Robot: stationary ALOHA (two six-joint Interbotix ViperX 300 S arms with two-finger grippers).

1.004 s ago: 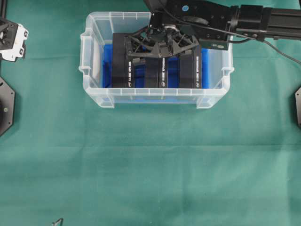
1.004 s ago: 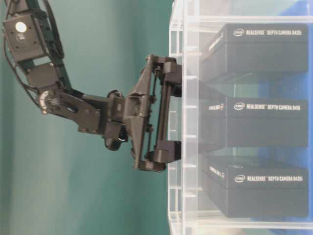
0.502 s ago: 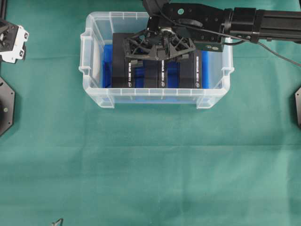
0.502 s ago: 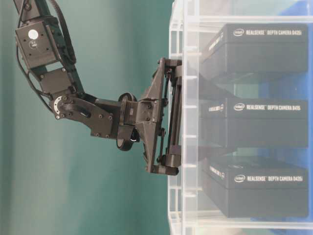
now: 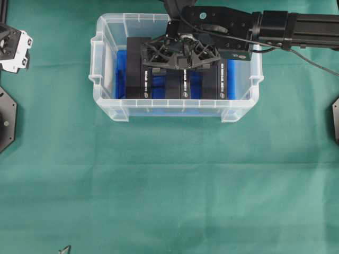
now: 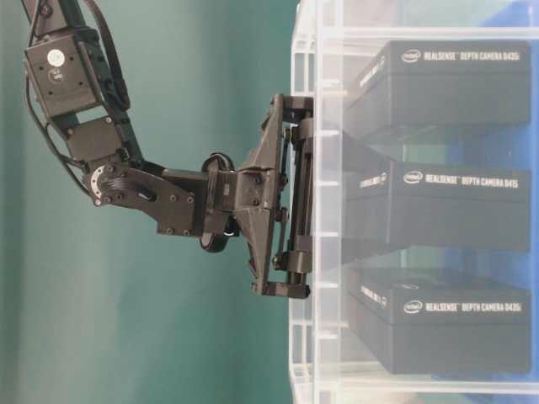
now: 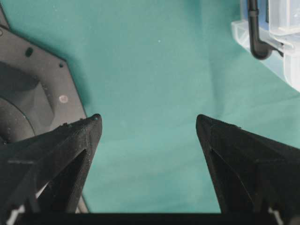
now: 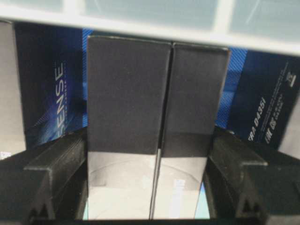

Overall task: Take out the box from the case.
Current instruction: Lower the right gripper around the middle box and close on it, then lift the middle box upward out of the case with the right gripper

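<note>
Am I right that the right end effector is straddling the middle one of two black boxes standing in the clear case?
Not quite: the overhead view shows three black boxes in the case, not two. The right end effector does straddle the middle one, as its wrist view confirms.

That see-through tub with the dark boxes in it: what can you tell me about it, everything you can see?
The case is a rectangular bin of cloudy clear plastic with a ribbed rim, open-topped, sitting flat on the green cloth. A blue liner covers its bottom. Three black boxes stand side by side inside, printed RealSense Depth Camera. The right gripper reaches in from above, its fingers either side of the middle box.
</note>
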